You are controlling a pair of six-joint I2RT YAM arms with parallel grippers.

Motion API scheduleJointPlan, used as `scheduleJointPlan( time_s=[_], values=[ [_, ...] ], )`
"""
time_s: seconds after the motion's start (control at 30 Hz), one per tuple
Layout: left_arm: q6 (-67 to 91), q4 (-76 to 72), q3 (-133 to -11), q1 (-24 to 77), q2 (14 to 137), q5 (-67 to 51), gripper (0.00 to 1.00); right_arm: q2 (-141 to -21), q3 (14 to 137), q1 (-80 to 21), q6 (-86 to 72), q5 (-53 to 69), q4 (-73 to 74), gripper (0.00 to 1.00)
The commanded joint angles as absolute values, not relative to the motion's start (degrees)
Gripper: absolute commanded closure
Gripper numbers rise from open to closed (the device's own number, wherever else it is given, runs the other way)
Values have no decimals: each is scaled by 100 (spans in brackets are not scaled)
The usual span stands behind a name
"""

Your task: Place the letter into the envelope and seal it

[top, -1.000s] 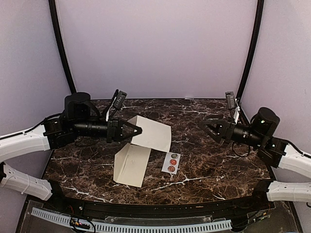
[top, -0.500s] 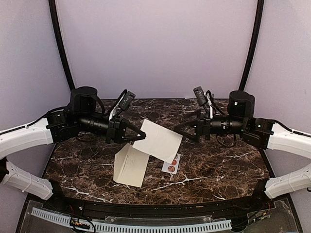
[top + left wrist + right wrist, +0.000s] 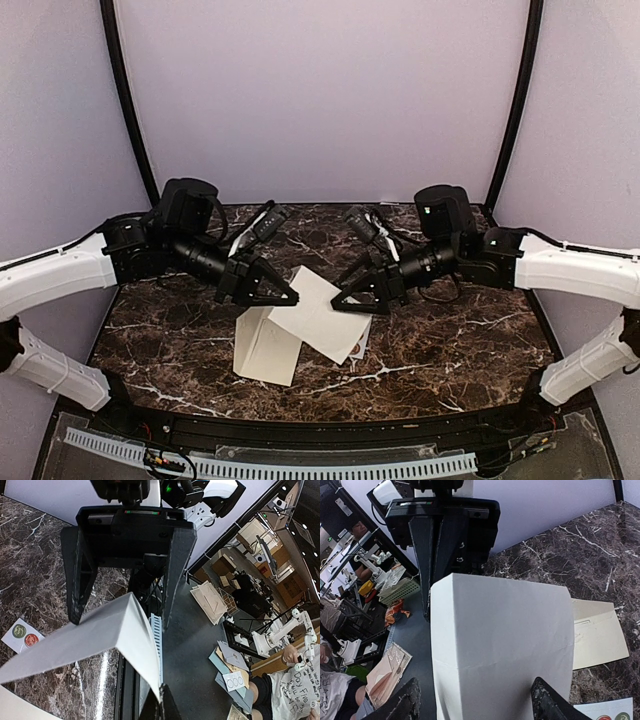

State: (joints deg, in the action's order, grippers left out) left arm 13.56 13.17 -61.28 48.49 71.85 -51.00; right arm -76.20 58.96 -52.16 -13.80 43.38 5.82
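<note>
The white folded letter [image 3: 322, 318] hangs well above the table, pinched at one corner by my shut left gripper [image 3: 290, 299]. In the left wrist view the letter [image 3: 100, 635] runs from my shut fingertips [image 3: 163, 700] toward the right gripper. My right gripper [image 3: 340, 303] is open at the letter's opposite edge. In the right wrist view its fingers [image 3: 406, 702] straddle the letter [image 3: 505, 645] without closing on it. The cream envelope [image 3: 265, 348] lies flat on the table below the letter. It also shows in the right wrist view [image 3: 597, 630].
A small white sticker strip with round dots [image 3: 20, 635] lies on the dark marble table [image 3: 450, 340] beside the envelope, mostly hidden under the letter in the top view. Purple walls enclose the back and sides. A slotted rail [image 3: 270, 462] runs along the front edge.
My right arm swung in from the right side to the letter, its open jaws now around its edge. My left gripper carried the letter a little toward the front.
</note>
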Motion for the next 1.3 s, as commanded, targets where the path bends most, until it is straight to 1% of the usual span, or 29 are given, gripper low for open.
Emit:
scheduleJointPlan(
  time_s=[0.0,0.07,0.17,0.23,0.37,0.53,0.67,0.77,0.9,0.97,1.03,1.07,1.1,1.13,1.17,1.2,1.23,1.27],
  values=[
    [999,1641,-6375,4833,7223,-5230,100,-7701,6187,-5351,-1282,4874,625,32],
    [918,1761,-6407,4829,7258,-5160,100,-7695,6207,-5367,-1294,4904,599,37],
    [840,1877,-6424,4832,7265,-5069,100,-7655,6208,-5378,-1309,4880,587,48],
    [801,1937,-6440,4833,7260,-4997,100,-7641,6201,-5375,-1316,4850,582,52],
    [783,1980,-6472,4830,7260,-4924,100,-7721,6215,-5379,-1327,4798,625,58],
    [813,1917,-6474,4830,7259,-4820,100,-7878,6277,-5417,-1314,4759,693,63],
    [832,1925,-6469,4833,7300,-4713,100,-7957,6367,-5464,-1284,4704,758,70],
    [826,1932,-6470,4833,7312,-4645,100,-7964,6397,-5475,-1258,4611,826,81],
    [809,1952,-6488,4831,7325,-4555,100,-7934,6399,-5477,-1232,4345,909,100],
    [797,1987,-6502,4828,7329,-4478,100,-7892,6398,-5484,-1223,4240,923,100],
    [770,2057,-6549,4826,7326,-4371,92,-7861,6367,-5483,-1217,4183,931,100],
    [758,2074,-6561,4825,7300,-4279,81,-7844,6368,-5481,-1213,4179,944,100],
    [743,2101,-6593,4825,7280,-4218,76,-7841,6367,-5485,-1209,4180,951,100],
    [732,2114,-6623,4825,7217,-4096,65,-7842,6366,-5482,-1205,4191,964,100],
    [719,2117,-6634,4825,7181,-4021,60,-7846,6365,-5484,-1202,4204,966,100],
    [711,2109,-6655,4821,7110,-3873,52,-7847,6358,-5484,-1196,4228,967,100],
    [710,2100,-6663,4813,7075,-3800,48,-7845,6354,-5481,-1197,4258,960,100],
    [720,2063,-6665,4802,7011,-3677,43,-7843,6350,-5488,-1198,4282,957,100]
  ],
)
